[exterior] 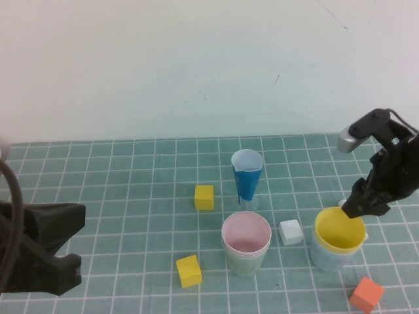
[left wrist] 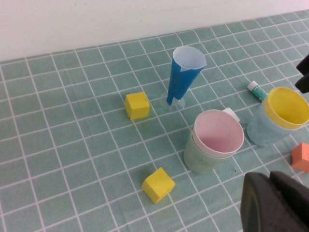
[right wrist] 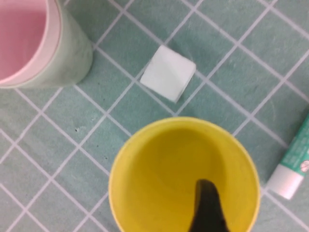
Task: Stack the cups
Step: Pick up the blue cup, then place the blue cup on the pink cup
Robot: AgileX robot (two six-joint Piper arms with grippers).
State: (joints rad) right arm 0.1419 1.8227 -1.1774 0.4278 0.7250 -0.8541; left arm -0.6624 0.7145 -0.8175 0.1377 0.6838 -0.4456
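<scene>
the yellow cup sits nested in the light blue cup, with the right hand at its far rim, spread wide, one finger inside. the pink cup sits in the pale green cup to the yellow cup's left. farther left, the left hand hangs closed, holding nothing.

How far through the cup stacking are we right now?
Two pairs are nested: the pink cup in the pale green cup, the yellow cup in the light blue cup. The right pincer sits at the yellow cup's rim with one finger inside. The left pincer is parked, shut. Left: combining the pairs.
</scene>
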